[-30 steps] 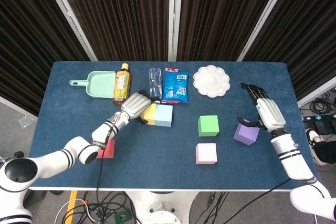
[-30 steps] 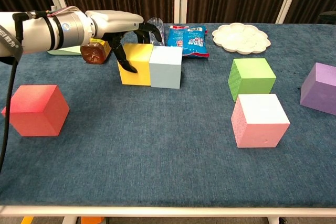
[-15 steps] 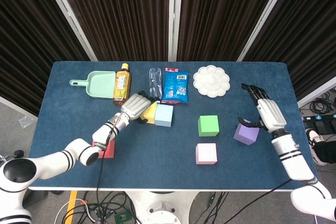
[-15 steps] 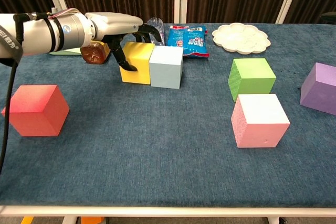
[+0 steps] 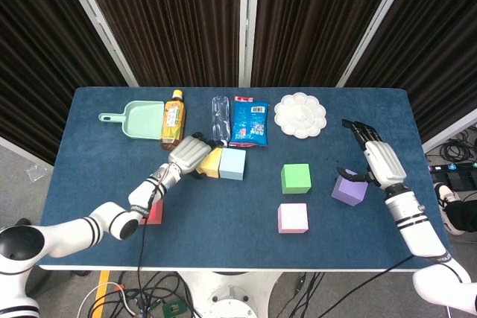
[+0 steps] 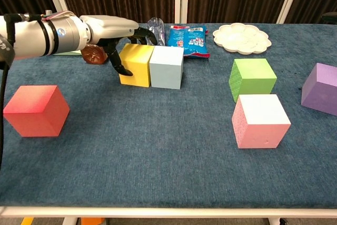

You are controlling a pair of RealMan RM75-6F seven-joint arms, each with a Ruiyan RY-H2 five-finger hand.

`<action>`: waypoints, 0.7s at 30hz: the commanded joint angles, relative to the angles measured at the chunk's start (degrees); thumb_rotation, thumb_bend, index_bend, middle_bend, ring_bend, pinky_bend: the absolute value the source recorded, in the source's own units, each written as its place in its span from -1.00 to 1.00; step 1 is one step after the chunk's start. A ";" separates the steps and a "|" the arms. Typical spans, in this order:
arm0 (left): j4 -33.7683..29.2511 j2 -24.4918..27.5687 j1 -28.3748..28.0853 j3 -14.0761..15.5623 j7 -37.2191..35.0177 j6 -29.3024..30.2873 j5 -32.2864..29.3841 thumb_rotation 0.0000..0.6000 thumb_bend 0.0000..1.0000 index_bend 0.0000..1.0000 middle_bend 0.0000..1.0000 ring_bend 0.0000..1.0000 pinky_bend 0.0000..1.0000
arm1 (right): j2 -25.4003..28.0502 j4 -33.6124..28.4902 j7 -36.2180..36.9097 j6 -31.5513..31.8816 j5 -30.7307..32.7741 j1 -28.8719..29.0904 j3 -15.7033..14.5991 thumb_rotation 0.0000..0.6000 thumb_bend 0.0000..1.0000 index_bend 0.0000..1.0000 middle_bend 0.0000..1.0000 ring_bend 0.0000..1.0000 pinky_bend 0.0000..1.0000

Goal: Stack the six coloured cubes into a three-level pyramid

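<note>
The yellow cube (image 5: 211, 161) (image 6: 136, 65) and light blue cube (image 5: 232, 164) (image 6: 166, 67) sit side by side, touching, left of the table's middle. My left hand (image 5: 188, 156) (image 6: 113, 30) hovers at the yellow cube's left side, fingers spread over its top back edge and thumb at the left part of its front face, holding nothing. My forearm partly hides the red cube (image 5: 153, 214) (image 6: 36, 110) at front left. Green cube (image 5: 296, 178) (image 6: 253, 77), pink cube (image 5: 293, 217) (image 6: 260, 120) and purple cube (image 5: 349, 188) (image 6: 321, 88) stand apart on the right. Only the head view shows my right hand (image 5: 376, 156), open just beyond the purple cube.
Along the back edge lie a green dustpan (image 5: 141, 119), a tea bottle (image 5: 173, 118), a clear plastic bottle (image 5: 218, 118), a blue snack bag (image 5: 250, 121) (image 6: 187, 39) and a white palette dish (image 5: 299, 115) (image 6: 242, 37). The tea bottle is right behind my left hand.
My left hand has slid left at the yellow cube; its thumb, earlier across the cube's front face, now sits at the left part of that face. The cubes and right hand have stayed put.
</note>
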 commanded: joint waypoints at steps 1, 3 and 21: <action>-0.79 -0.20 -0.07 -0.47 1.91 0.11 -2.48 1.00 -0.70 -0.73 -0.55 -0.45 -0.68 | 0.05 -0.08 -0.01 0.07 -0.06 -0.06 -0.04 1.00 -0.61 -1.00 -0.80 -1.00 -1.00; -0.99 -0.35 -0.10 -0.65 2.73 0.47 -3.36 1.00 -0.71 -0.73 -0.55 -0.45 -0.68 | 0.13 -0.14 0.01 0.21 -0.11 -0.14 -0.05 1.00 -0.61 -1.00 -0.80 -1.00 -1.00; -1.75 0.06 -0.30 -0.57 5.83 1.13 -6.66 1.00 -0.71 -0.72 -0.31 -0.45 -0.68 | 0.38 -0.32 0.17 0.58 -0.38 -0.42 -0.14 1.00 -0.61 -1.00 -0.80 -1.00 -1.00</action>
